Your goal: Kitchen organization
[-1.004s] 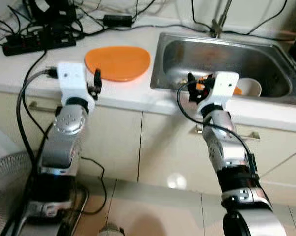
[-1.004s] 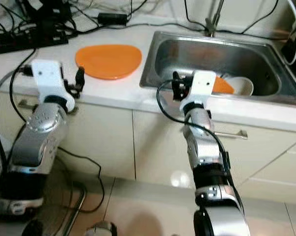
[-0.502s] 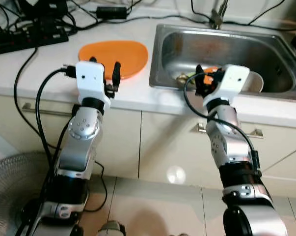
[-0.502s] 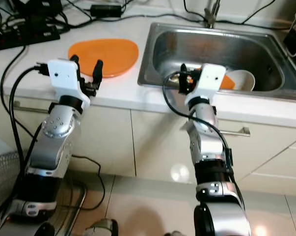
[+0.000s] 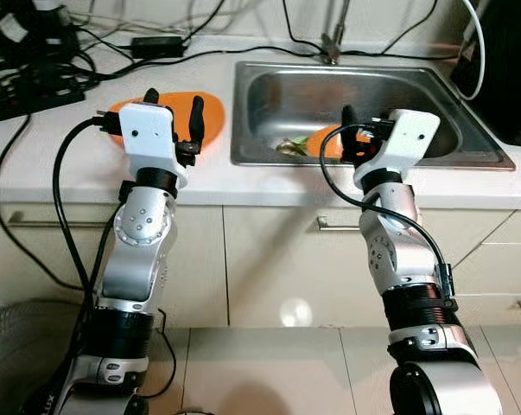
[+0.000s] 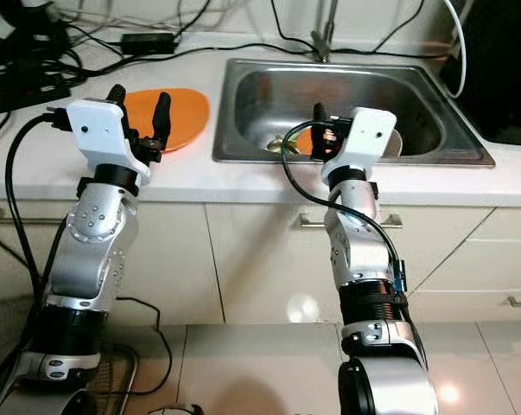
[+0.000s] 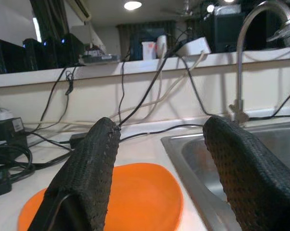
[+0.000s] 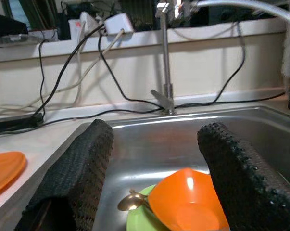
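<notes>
You had both arms raised in front of the white counter (image 5: 243, 177), each with its jaws released and holding nothing. The left gripper (image 5: 173, 108) hovered over the counter's front part, at about 10 o'clock in the head view, with the orange plate (image 5: 210, 114) lying flat on the counter just beyond its fingers (image 7: 89, 173); the plate sat beside the sink's left rim. The right gripper (image 8: 157, 183) was poised above the front edge of the steel sink (image 5: 269, 86), near 1 o'clock. Through its spread fingers you looked down into the basin at an orange bowl (image 8: 188, 204) tilted on a green plate (image 8: 137, 222), with a metal spoon (image 8: 130, 199) resting against them (the spoon's handle was hidden under the bowl). The faucet (image 8: 165, 57) rose at the sink's back rim, toward 12 o'clock. Black cables (image 5: 35, 69) and a power strip cluttered the counter's far left corner, and a dark appliance (image 5: 502, 60) stood at the sink's right.
</notes>
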